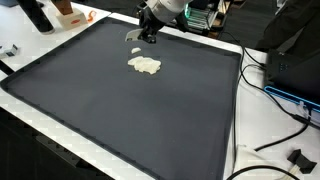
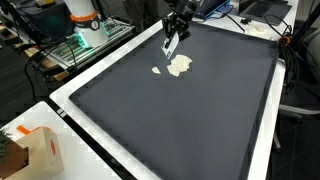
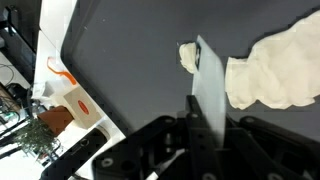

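Thin pale-grey flat blade [image 3: 208, 90] clamped between the jaws of the black gripper [image 2: 173, 33], held at upper centre over the dark grey mat [image 1: 120, 110], cream crumpled lump [image 1: 145, 65] seen just beside the blade, small cream scrap [image 2: 157, 70] left slightly apart.

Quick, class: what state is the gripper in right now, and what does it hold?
Gripper: closed on a flat pale blade, over the dark mat, near a pale lump.

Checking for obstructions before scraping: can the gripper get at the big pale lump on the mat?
Probably yes. The gripper, shut on a flat blade, hangs right beside the lump on the dark mat; nothing stands between them.
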### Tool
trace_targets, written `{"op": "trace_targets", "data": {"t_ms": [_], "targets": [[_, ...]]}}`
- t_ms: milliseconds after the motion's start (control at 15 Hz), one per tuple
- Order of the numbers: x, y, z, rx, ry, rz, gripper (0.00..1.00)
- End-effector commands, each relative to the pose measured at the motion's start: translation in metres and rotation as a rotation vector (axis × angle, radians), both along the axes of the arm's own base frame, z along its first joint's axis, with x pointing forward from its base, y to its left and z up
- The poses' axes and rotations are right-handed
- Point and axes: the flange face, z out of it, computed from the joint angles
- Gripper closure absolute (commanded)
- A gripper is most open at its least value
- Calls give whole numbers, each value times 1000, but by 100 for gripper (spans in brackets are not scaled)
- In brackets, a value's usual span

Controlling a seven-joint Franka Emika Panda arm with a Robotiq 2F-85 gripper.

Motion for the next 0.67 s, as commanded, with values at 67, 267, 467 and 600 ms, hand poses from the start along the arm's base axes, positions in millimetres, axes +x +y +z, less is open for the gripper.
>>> {"op": "trace_targets", "data": {"t_ms": [67, 267, 467, 600], "targets": [[-21, -9, 22, 92, -35, 86, 99], [-27, -16, 33, 149, -57, 123, 99], [-31, -25, 42, 198, -77, 157, 99], [-33, -31, 48, 234, -86, 182, 99]]}}
